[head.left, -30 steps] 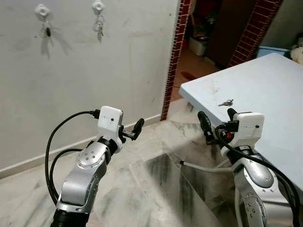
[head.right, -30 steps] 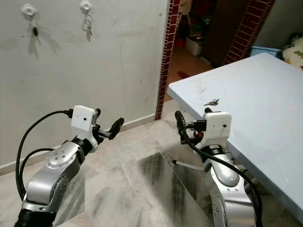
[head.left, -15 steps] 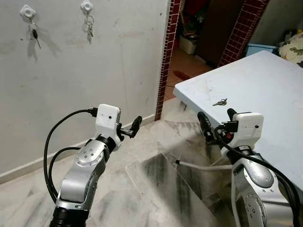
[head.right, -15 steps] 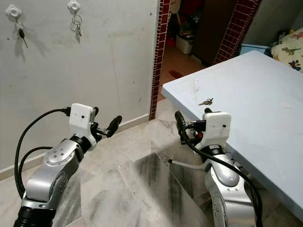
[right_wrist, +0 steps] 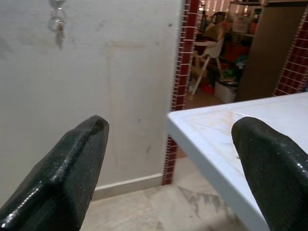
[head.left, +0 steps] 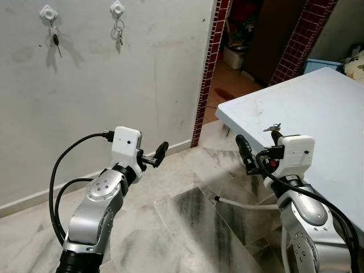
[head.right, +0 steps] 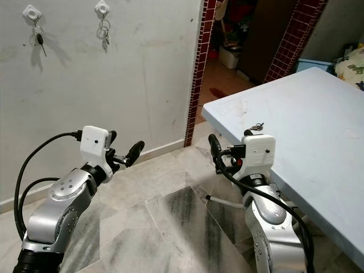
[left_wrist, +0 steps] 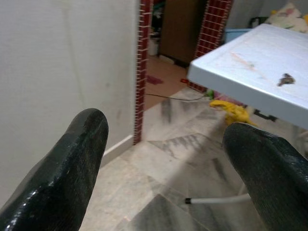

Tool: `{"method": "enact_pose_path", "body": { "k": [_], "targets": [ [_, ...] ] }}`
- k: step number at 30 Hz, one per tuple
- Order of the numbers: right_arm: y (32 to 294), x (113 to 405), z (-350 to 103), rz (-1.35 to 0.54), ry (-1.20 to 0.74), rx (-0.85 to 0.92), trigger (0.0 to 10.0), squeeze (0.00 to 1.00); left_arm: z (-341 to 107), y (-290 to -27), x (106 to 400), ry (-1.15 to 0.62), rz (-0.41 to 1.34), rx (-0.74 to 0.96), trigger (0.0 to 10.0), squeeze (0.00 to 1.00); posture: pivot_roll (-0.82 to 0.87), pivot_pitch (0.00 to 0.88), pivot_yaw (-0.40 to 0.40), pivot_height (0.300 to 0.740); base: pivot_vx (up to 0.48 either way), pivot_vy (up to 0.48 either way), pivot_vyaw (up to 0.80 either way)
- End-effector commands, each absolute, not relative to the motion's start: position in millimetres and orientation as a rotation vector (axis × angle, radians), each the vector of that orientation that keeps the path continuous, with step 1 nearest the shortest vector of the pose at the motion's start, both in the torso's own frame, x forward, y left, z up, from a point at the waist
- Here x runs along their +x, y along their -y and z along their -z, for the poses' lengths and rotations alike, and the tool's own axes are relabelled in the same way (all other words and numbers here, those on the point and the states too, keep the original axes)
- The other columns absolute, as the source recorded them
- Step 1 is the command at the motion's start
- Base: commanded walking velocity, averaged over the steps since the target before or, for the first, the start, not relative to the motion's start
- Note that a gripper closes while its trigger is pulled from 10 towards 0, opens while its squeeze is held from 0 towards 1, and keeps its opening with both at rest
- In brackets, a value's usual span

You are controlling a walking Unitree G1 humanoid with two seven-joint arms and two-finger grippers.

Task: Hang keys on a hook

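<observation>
Both our grippers are empty with fingers spread wide: right gripper (head.left: 259, 149) hovers off the near edge of the pale blue table (head.left: 318, 108), left gripper (head.left: 152, 157) over the marble floor (head.left: 187, 216). Loose keys (head.left: 272, 127) lie flat on the table near its edge, at about 1 o'clock from our right gripper and just beyond it, so the right arm is nearer. Long axis can't be judged, too small. Two wall hooks (head.left: 118, 8) at 11 o'clock already carry keys.
</observation>
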State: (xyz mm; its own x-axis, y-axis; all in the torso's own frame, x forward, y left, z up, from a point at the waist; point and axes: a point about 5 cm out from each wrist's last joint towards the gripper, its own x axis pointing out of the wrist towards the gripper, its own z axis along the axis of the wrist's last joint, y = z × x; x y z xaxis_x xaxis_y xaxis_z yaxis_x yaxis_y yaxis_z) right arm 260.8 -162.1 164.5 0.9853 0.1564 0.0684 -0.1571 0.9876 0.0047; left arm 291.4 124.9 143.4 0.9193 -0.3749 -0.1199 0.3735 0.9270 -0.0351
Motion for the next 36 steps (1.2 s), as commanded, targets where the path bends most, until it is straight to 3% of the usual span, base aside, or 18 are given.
{"method": "enact_pose_path", "body": {
  "k": [1, 18, 36],
  "targets": [
    [164.5, 261.5, -167.6, -0.142, 0.078, 0.005, 10.0, 0.00, -144.6, -119.0, 290.1, -0.127, 0.417, -0.015, 10.0, 0.00, 0.11, 0.009, -0.049, 0.740, 0.000, -0.454, 0.00],
    [164.4, 262.2, -167.1, -0.133, 0.081, 0.008, 10.0, 0.00, -145.7, -120.9, 291.3, -0.130, 0.417, -0.007, 10.0, 0.00, 0.11, 0.013, -0.042, 0.740, 0.000, -0.451, 0.00],
    [162.4, 263.1, -168.6, -0.132, 0.088, 0.019, 10.0, 0.00, -147.8, -125.5, 296.9, -0.129, 0.378, -0.033, 10.0, 0.00, 0.11, 0.016, -0.039, 0.740, 0.000, 0.000, 0.00]
  ]
}}
